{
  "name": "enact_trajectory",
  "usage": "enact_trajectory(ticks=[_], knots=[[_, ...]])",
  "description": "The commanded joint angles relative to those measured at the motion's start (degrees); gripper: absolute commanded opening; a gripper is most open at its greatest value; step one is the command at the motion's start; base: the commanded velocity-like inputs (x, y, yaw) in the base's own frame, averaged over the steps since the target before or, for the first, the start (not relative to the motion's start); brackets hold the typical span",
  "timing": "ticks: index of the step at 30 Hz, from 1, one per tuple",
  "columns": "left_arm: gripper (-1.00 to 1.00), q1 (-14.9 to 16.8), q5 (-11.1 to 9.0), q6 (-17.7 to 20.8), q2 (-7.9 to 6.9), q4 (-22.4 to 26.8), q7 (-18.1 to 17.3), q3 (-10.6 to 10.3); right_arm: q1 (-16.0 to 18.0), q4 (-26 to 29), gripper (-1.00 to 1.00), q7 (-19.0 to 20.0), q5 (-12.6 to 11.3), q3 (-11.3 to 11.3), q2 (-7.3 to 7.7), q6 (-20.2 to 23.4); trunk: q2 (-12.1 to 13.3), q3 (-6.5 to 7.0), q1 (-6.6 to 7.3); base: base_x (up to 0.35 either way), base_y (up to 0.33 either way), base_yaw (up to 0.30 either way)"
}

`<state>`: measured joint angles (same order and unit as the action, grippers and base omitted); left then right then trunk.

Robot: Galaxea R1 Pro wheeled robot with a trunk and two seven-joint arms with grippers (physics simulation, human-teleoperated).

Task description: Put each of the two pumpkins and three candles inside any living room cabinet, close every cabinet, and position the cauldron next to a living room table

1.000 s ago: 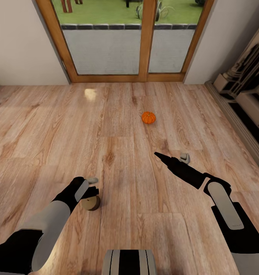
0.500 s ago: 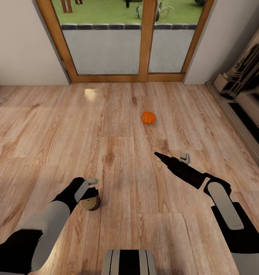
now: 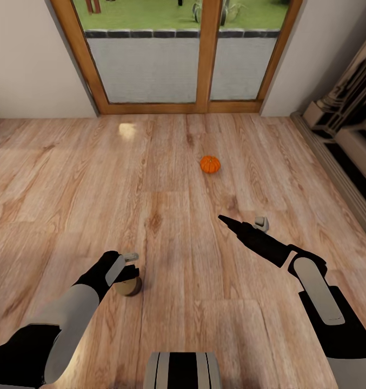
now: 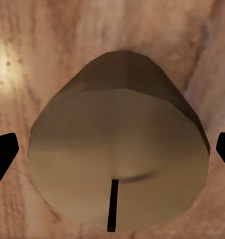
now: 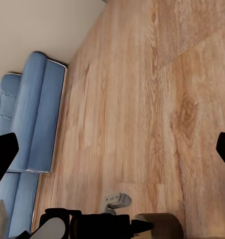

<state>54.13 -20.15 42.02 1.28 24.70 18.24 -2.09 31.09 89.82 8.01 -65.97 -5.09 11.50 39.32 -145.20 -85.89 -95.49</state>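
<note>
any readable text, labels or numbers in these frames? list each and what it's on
None: no words, labels, brands, numbers or signs can be read.
Pumpkin: plain orange, unmarked.
Candle between the left end effector's fingers: bare wax, dark wick, no print.
Sofa, floor, glass doors: no lettering.
Right end effector: no markings.

Light wood plank floor [image 3: 96, 178], grain running toward 12 o'clock, with a pale glare patch [image 3: 127, 131] at 11 o'clock. Wood-framed glass doors [image 3: 177, 54] at 12 o'clock, showing grey paving and green lawn beyond. Plain off-white walls [image 3: 26, 65] flanking the doors. Pale stepped fireplace surround [image 3: 345, 124] at 2 o'clock. Blue sofa [image 5: 35, 114] against a light wall, seen from the right wrist.
</note>
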Motion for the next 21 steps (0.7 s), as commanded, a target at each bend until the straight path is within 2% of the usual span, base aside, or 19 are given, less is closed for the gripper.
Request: enact_trajectory(ticks=[1, 12, 17, 21], knots=[[1.00, 0.01, -0.59, 0.17, 0.00, 0.08, 0.46, -0.23, 0.03, 0.00, 1.00, 0.16, 0.05, -0.01, 0.03, 0.14, -0.03, -0.26, -0.01, 0.000, 0.000, 0.000], [1.00, 0.01, -0.59, 0.21, 0.00, 0.08, 0.40, -0.21, 0.03, 0.09, 1.00, 0.16, 0.05, 0.00, 0.08, 0.18, -0.03, -0.26, -0.01, 0.000, 0.000, 0.000], [1.00, 0.01, -0.59, 0.18, 0.03, 0.08, 0.42, -0.22, 0.03, 0.07, 1.00, 0.16, 0.05, 0.00, 0.10, 0.19, -0.10, -1.37, -0.14, 0.000, 0.000, 0.000], [1.00, 0.01, -0.59, 0.20, 0.04, 0.08, 0.42, -0.24, 0.03, 0.09, 1.00, 0.16, 0.05, 0.00, 0.10, 0.18, -0.10, -1.37, -0.14, 0.000, 0.000, 0.000]])
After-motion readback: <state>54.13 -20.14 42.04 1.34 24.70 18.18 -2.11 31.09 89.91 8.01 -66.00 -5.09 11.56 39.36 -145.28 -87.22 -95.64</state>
